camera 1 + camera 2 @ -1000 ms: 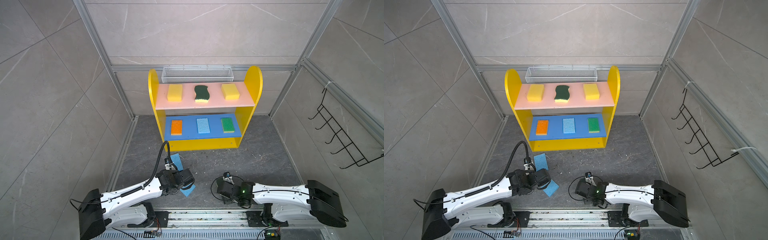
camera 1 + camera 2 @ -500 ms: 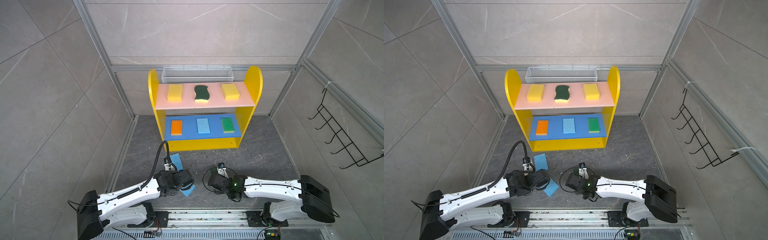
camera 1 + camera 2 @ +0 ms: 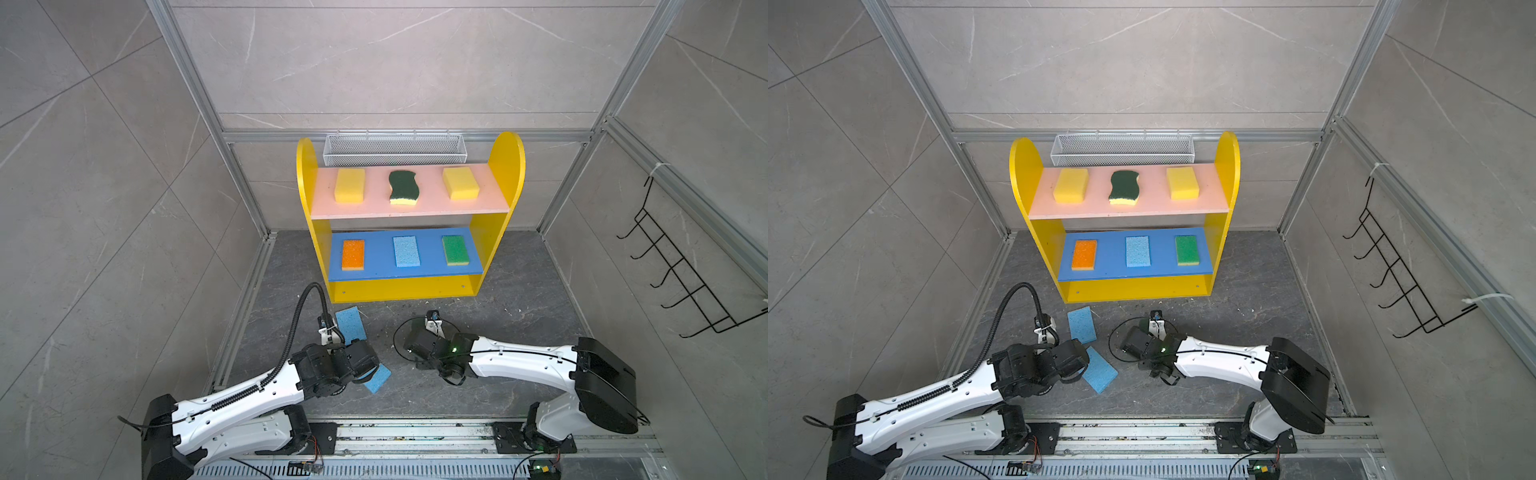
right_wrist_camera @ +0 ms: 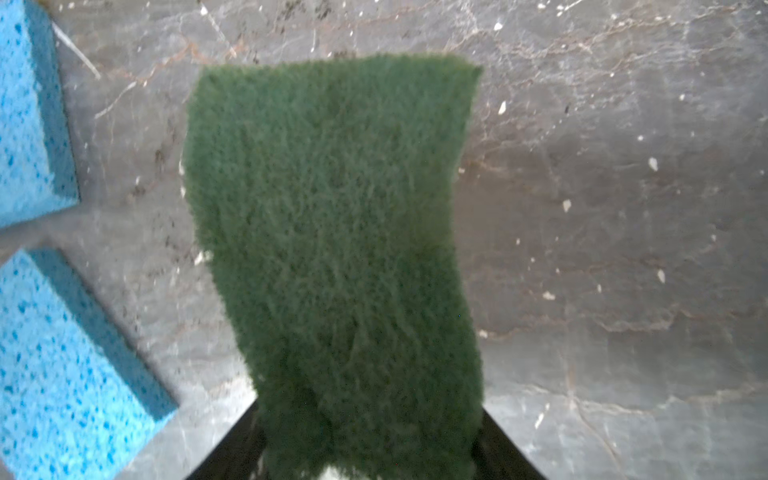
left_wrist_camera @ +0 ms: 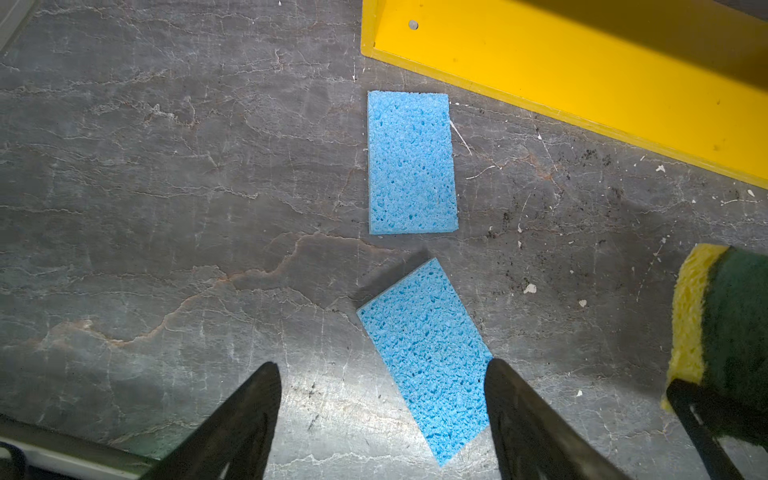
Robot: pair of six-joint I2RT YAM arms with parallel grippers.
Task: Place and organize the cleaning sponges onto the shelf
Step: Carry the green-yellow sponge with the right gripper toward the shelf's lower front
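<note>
While the left hand (image 5: pixel 381 363) hangs released over the nearer blue sponge (image 5: pixel 428 357), that sponge flat on the dark tabletop (image 5: pixel 166 187), farther blue sponge (image 5: pixel 411 162) just before the yellow shelf (image 3: pixel 399 289), right hand (image 4: pixel 369 409) grasping a dark green scourer (image 4: pixel 332 208) beside them.

The left arm (image 3: pixel 249 399) reaches low and forward toward the middle, with its wrist bent down. The left gripper (image 5: pixel 381 363) points downward, its jaws wide apart and holding nothing. The right arm (image 3: pixel 523 365) reaches low toward the left one. The right gripper (image 4: pixel 365 449) is closed on a scourer (image 4: pixel 332 228). The two grippers are near, not touching.
</note>
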